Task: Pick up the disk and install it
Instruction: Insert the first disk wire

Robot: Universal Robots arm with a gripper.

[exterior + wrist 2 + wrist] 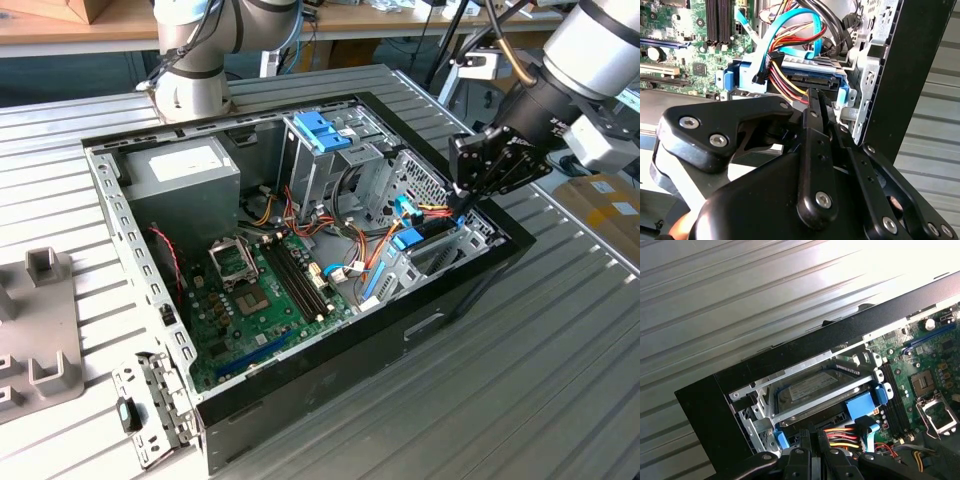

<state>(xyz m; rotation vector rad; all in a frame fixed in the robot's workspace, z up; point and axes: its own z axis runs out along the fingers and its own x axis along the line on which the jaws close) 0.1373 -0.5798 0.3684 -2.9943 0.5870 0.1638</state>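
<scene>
Sitting seated in its bay, disk [812, 390] just beyond the clenched, empty-handed end effector [812, 437].

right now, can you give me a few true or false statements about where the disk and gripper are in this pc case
1. The disk lies inside a metal bay of the computer case. True.
2. The gripper is holding the disk in the air above the table. False: the disk sits in the bay, under a metal crossbar in the first wrist view.
3. The gripper's fingers are together, their tips at the cabled end of the disk. True.
4. The gripper hangs over the grey power supply box. False: it is at the drive bay on the exterior view's right.
5. The case lies open, motherboard exposed. True.
</scene>
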